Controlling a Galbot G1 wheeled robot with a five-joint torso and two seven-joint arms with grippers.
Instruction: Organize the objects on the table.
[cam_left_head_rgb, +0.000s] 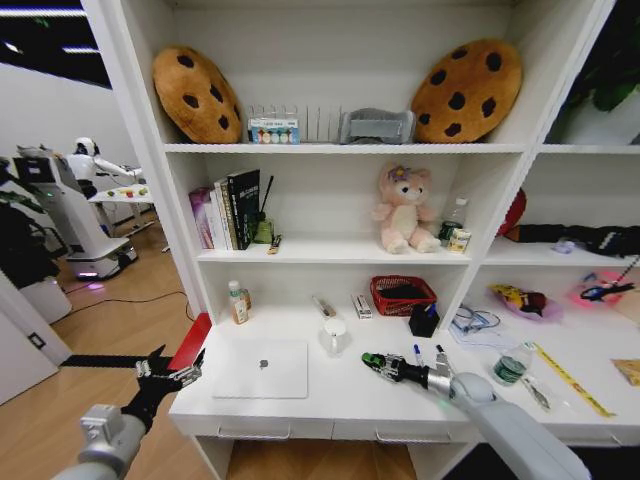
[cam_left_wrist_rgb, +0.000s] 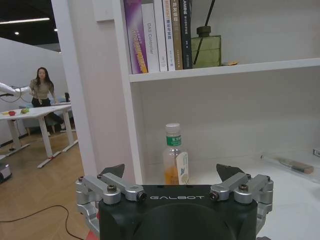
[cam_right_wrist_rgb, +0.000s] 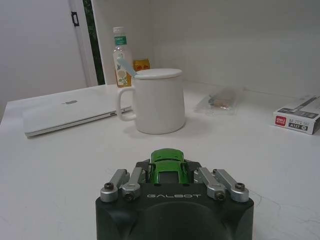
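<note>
The right hand (cam_left_head_rgb: 372, 361) sits low over the white table (cam_left_head_rgb: 330, 395), its jaws closed on one small green toy car (cam_right_wrist_rgb: 168, 166) — the wrist view shows the car pinched between the fingers, nose pointing toward the mug. From the car, one white mug (cam_left_head_rgb: 335, 336) with a lid stands at about 10 o'clock, near but apart. One silver laptop (cam_left_head_rgb: 260, 368) lies shut and flat on the table at about 9 o'clock from the car, beyond the mug's near side.

Two pens with dark caps (cam_left_head_rgb: 418, 354) lie just beside the right arm, at about 2 o'clock from the car. One small bottle of orange drink (cam_left_head_rgb: 238, 302) stands at the back of the table, at 11 o'clock from the laptop. One red mesh basket (cam_left_head_rgb: 402, 295) sits at the back at about 12 o'clock from the car, with one small white box (cam_left_head_rgb: 362, 305) just to its 9 o'clock side.

The left hand (cam_left_head_rgb: 170, 375) hangs off the table's left end, beside the laptop's edge but not touching it — its fingers are spread wide and hold nothing. One pink plush bear (cam_left_head_rgb: 404, 210) sits on the shelf above the basket.
</note>
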